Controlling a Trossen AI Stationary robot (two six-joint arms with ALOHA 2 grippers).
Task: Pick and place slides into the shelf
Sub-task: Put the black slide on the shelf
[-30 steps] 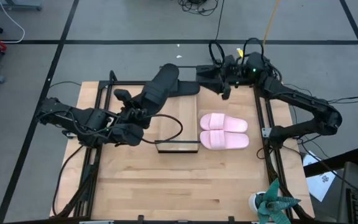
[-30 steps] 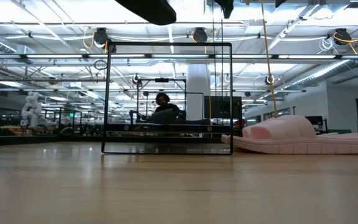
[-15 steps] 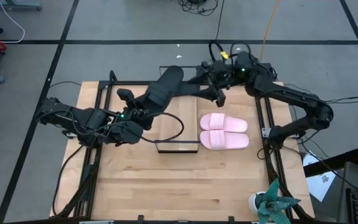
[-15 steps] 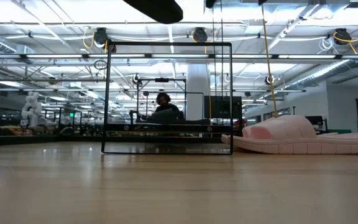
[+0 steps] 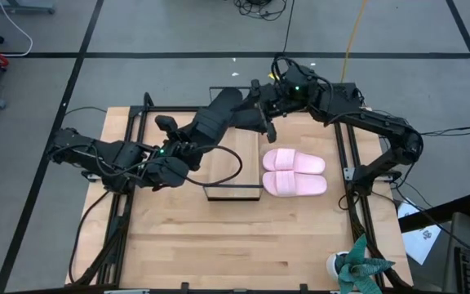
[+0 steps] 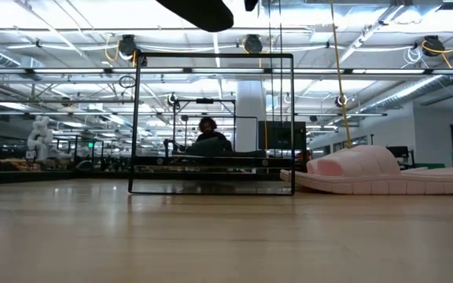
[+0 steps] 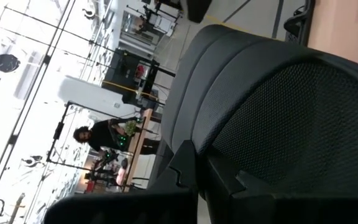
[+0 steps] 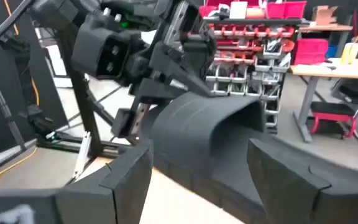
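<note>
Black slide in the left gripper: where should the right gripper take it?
Probably the plain heel at its free end, coming straight in from the right arm's side. The black slide is held tilted above the table, the left gripper clamps the other end, and the strap's arch faces the open right gripper.

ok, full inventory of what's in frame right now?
black slides: 2, matte black, one held in the air above the shelf's far end, one lying on the shelf
pink slides: 2, pale pink, side by side on the table right of the shelf
shelf: 1, black frame with light-wood board, mid-table
table: 1, light wood
potted plant: 1, teal, near-right corner
person: 1, in the room behind
left gripper: shut on one black slide
right gripper: open, fingers on either side of the same slide's other end
</note>
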